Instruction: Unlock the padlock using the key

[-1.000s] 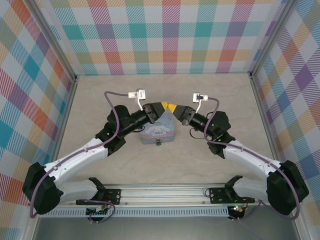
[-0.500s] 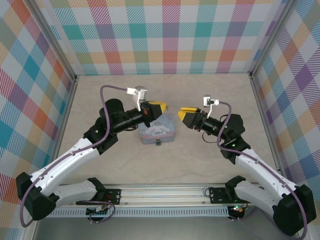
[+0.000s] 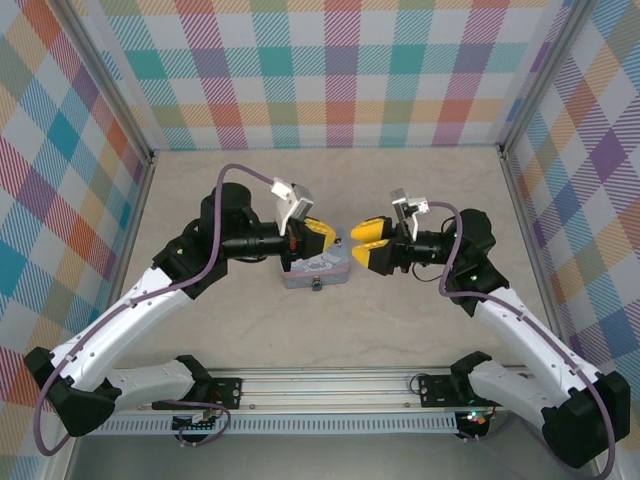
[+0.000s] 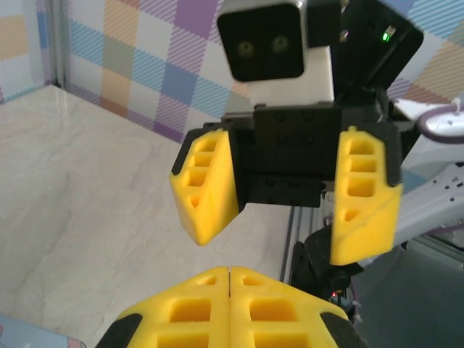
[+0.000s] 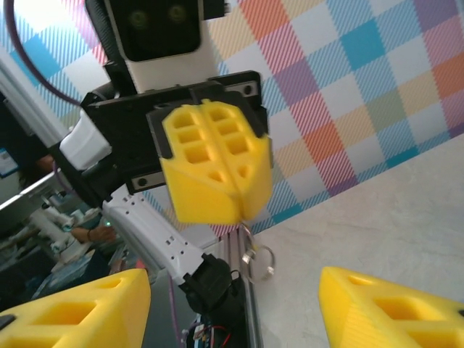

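Although the two grippers face each other tip to tip above the tin (image 3: 330, 272), the padlock (image 3: 317, 286) lies below both of them. It is a tiny dark body against the middle of the tin's near wall, on the side toward the arm bases. Left gripper (image 3: 322, 232): fingers pressed flat together, no gap in its own wrist view. In the right wrist view a thin metal ring with what appears to be the key (image 5: 254, 255) hangs from under the left gripper's tips, so the key is judged pinched there, though its blade is too small to make out. Right gripper (image 3: 362, 244): fingers spread wide, nothing between them, level with the left tips and just apart from them. From above, the left gripper stands over the tin, almost straight beyond the padlock, while the right gripper is off the tin's right edge; the left is judged slightly nearer. The padlock's long axis and the way its keyhole points cannot be read at this size; its place on the near wall suggests it hangs shackle up. An approach with the key would therefore need to come down and toward the near side, across the grippers' present left-to-right line.
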Action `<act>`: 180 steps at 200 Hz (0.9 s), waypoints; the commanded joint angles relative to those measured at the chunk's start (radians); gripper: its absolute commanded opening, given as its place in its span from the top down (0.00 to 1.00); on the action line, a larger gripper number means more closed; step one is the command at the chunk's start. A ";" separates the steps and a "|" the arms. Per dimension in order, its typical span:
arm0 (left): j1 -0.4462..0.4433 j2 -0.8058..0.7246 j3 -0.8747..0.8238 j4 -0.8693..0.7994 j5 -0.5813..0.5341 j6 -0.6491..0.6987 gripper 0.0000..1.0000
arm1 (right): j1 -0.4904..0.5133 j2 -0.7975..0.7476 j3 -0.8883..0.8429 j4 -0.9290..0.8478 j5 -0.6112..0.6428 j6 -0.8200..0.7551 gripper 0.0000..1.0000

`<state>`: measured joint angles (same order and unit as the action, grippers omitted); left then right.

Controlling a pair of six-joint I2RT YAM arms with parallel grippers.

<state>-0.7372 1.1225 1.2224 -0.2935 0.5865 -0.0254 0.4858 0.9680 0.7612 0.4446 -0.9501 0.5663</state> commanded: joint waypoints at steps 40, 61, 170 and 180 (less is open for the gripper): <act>0.003 0.009 0.038 -0.033 0.034 0.042 1.00 | 0.034 0.071 0.077 -0.036 -0.049 -0.073 0.42; 0.002 0.013 0.039 -0.031 0.039 0.042 1.00 | 0.040 0.088 0.084 -0.037 -0.050 -0.077 0.45; 0.002 0.024 0.047 -0.047 0.015 0.053 1.00 | 0.073 0.108 0.093 -0.082 -0.074 -0.107 0.69; 0.003 0.022 0.047 -0.053 0.010 0.055 1.00 | 0.073 0.102 0.092 -0.096 -0.073 -0.116 0.72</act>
<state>-0.7368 1.1427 1.2297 -0.3225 0.6033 0.0036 0.5514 1.0813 0.8268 0.3721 -0.9958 0.4858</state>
